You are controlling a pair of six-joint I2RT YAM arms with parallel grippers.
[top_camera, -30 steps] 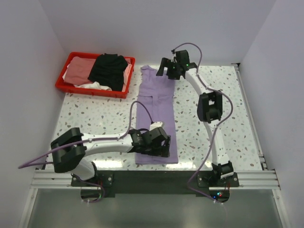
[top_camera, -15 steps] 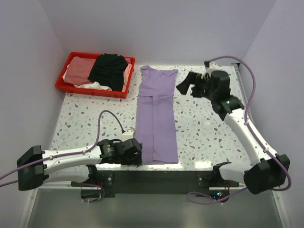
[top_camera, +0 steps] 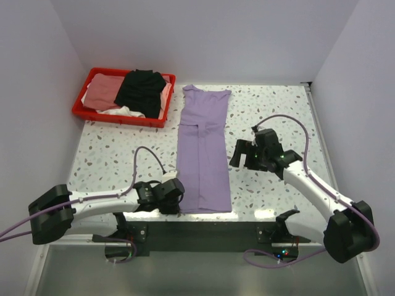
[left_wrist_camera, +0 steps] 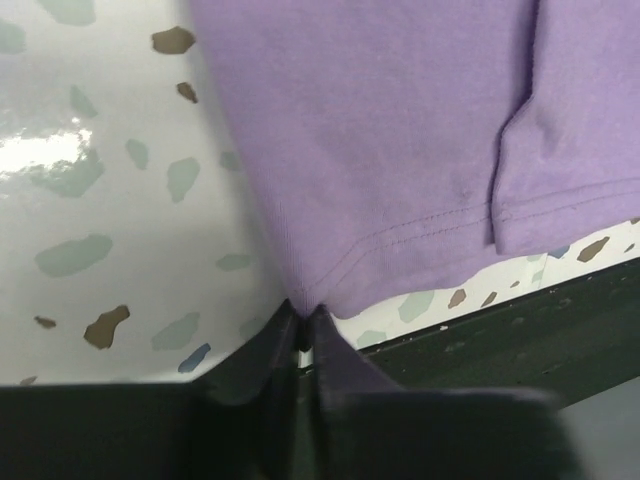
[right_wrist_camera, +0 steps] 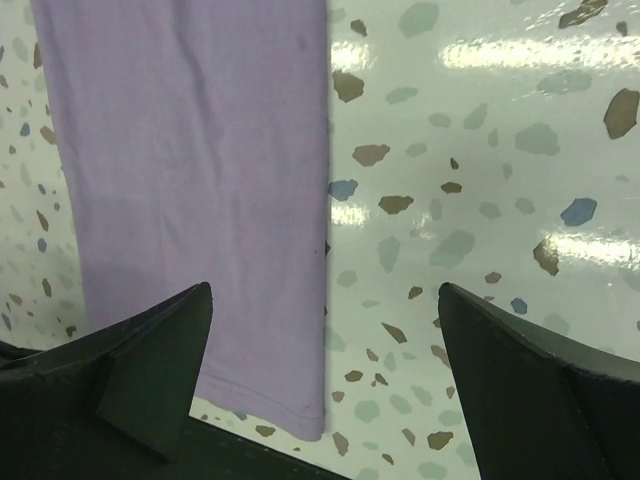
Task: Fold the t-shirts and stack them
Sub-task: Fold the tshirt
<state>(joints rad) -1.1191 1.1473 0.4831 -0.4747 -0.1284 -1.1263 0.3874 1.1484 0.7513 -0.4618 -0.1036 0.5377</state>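
The speckled table [top_camera: 123,148] carried the lavender t-shirt [top_camera: 202,154] down its middle, already folded lengthwise into a long narrow strip, collar at the far end and hem [left_wrist_camera: 420,240] right at the near edge, beside the dark rail [left_wrist_camera: 520,330]. At the far left, the red tray [top_camera: 80,111] held the black t-shirt [top_camera: 142,91] heaped over the salmon pink t-shirt [top_camera: 102,92] and the white t-shirt [top_camera: 120,111], none of them folded yet.

The right gripper [right_wrist_camera: 325,290] hung with its jaws spread wide and empty, over bare table just right of the strip's near half. The left gripper [left_wrist_camera: 303,315] lay low at the near-left corner of the hem, its fingers drawn almost together on the very tip of that corner.

The main risk appeared to be that thin bite. With so little cloth between the fingers, the corner would likely slip free as soon as it was lifted towards the collar. Since only one corner was held, raising it alone would probably drag the hem askew and twist the strip, spoiling the crosswise fold. The wrist view also showed a tucked-in layer ending to the right of the pinch. The grip might have caught only one layer there, so the folded-in side could fall open. Any drag towards the near side could pull the hem over the table's edge.
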